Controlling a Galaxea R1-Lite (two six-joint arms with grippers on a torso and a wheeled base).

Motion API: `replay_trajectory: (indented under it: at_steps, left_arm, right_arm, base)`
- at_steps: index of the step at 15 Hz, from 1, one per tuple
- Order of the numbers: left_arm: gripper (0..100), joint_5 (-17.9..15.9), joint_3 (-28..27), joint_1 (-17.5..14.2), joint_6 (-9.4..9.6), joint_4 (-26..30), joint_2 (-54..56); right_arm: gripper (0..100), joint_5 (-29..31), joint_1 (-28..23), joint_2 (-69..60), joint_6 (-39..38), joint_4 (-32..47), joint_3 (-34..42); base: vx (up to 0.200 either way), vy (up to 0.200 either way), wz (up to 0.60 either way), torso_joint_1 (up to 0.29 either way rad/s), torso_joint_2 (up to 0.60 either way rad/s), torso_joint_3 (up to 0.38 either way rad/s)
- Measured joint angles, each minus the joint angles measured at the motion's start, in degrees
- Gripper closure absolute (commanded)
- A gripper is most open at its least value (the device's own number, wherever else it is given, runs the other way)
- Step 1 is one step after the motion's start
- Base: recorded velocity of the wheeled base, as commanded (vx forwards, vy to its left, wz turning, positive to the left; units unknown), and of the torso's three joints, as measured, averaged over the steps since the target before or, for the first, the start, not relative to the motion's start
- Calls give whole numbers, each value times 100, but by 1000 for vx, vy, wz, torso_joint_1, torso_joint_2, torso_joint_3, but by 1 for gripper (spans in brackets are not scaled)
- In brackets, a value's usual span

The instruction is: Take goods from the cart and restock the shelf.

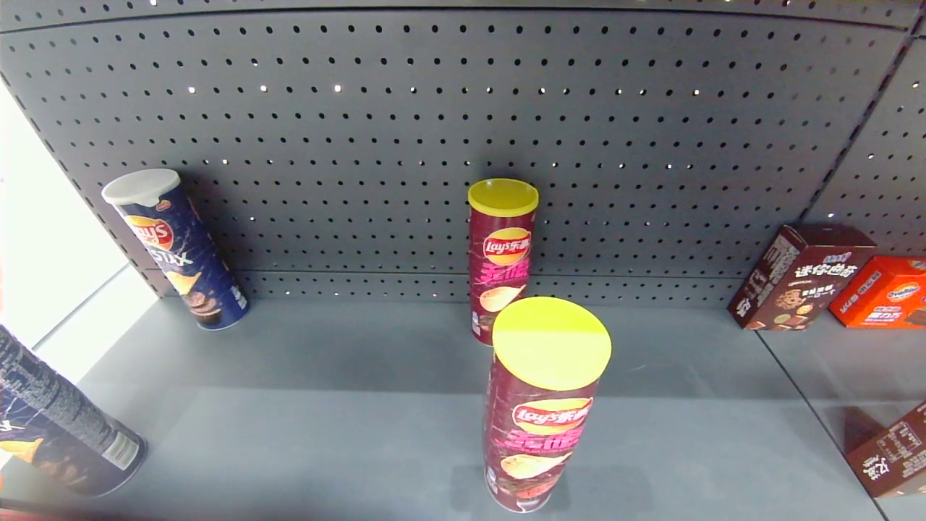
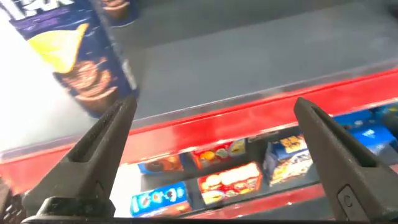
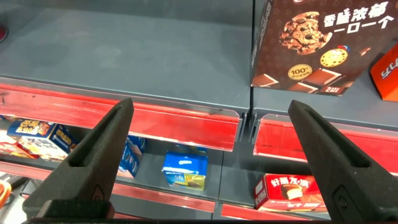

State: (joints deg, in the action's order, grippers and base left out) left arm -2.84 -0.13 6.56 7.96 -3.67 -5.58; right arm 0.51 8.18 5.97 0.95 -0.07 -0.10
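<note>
Two maroon chip cans with yellow lids stand upright on the grey shelf (image 1: pixel 347 405), one at the back (image 1: pixel 500 260) and one nearer the front (image 1: pixel 539 420). A blue chip can (image 1: pixel 177 250) stands at the back left, and another blue can (image 1: pixel 58 427) at the front left corner. My left gripper (image 2: pixel 214 104) is open and empty just in front of the shelf's red edge (image 2: pixel 249 118), with a blue can (image 2: pixel 74 50) beyond one finger. My right gripper (image 3: pixel 211 104) is open and empty before the red edge (image 3: pixel 155 115), near a brown cookie box (image 3: pixel 317 43).
A brown box (image 1: pixel 799 278), an orange box (image 1: pixel 882 293) and another brown box (image 1: pixel 893 452) stand on the neighbouring shelf section at the right. The pegboard wall (image 1: pixel 463 130) closes the back. Snack packs (image 2: pixel 230 180) (image 3: pixel 185 168) lie on the lower shelf.
</note>
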Motion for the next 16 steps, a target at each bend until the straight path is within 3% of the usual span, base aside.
replay_trajectory:
  at_steps: [2, 3, 5, 7, 9, 10, 12, 16]
  left_arm:
    - [0, 9, 0, -585, -49, 6, 99]
    - [0, 9, 0, -697, -118, 33, 187]
    - [0, 16, 0, -683, -252, 394, 401]
    - [0, 17, 0, -663, -411, 369, 499]
    - [0, 16, 0, -653, -452, 369, 538]
    - [0, 88, -2, -656, -512, 369, 547]
    - [0, 647, -2, -656, -885, 367, 556]
    - [0, 735, -5, -656, -935, 364, 558]
  right_arm:
    - [0, 0, 5, 0, 0, 2, 0]
    - [0, 2, 5, 0, 0, 0, 0]
    - [0, 2, 5, 0, -2, 0, 0]
    - [0, 2, 0, 0, -2, 2, 0]
    - [0, 2, 0, 0, -2, 0, 0]
    - [0, 2, 0, 0, 0, 2, 0]
    - [0, 2, 0, 0, -5, 0, 0]
    - [0, -51, 5, 0, 5, 0, 0]
  base:
    - [0, 0, 0, 0, 0, 0]
    - [0, 0, 0, 0, 0, 0]
    - [0, 0, 0, 0, 0, 0]
    - [0, 0, 0, 0, 0, 0]
    - [0, 0, 0, 0, 0, 0]
    - [0, 0, 0, 0, 0, 0]
    - [0, 0, 0, 0, 0, 0]
    - [0, 0, 0, 0, 0, 0]
